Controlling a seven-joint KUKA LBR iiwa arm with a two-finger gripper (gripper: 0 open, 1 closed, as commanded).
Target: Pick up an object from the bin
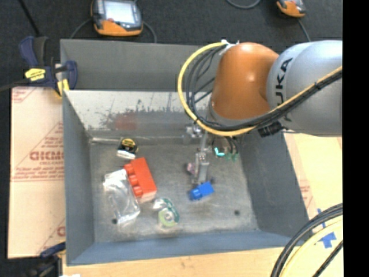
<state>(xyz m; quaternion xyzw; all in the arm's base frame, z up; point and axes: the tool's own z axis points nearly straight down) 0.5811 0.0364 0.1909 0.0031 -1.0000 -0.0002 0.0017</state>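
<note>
My gripper (pixel 202 175) hangs below the orange wrist cover in the middle of the bin, pointing down at the floor. Just beneath its tip lies a small blue block (pixel 200 191). A small pinkish piece (pixel 189 167) shows beside the gripper's left side. A little green thing (pixel 230 154) lies to its right, under the arm.
An orange-red toy brick (pixel 141 179) lies left of centre, with a crumpled clear plastic bag (pixel 120 198) beside it. A clear roll with a green core (pixel 167 213) sits near the front. A small black and yellow thing (pixel 127 147) rests by the back wall.
</note>
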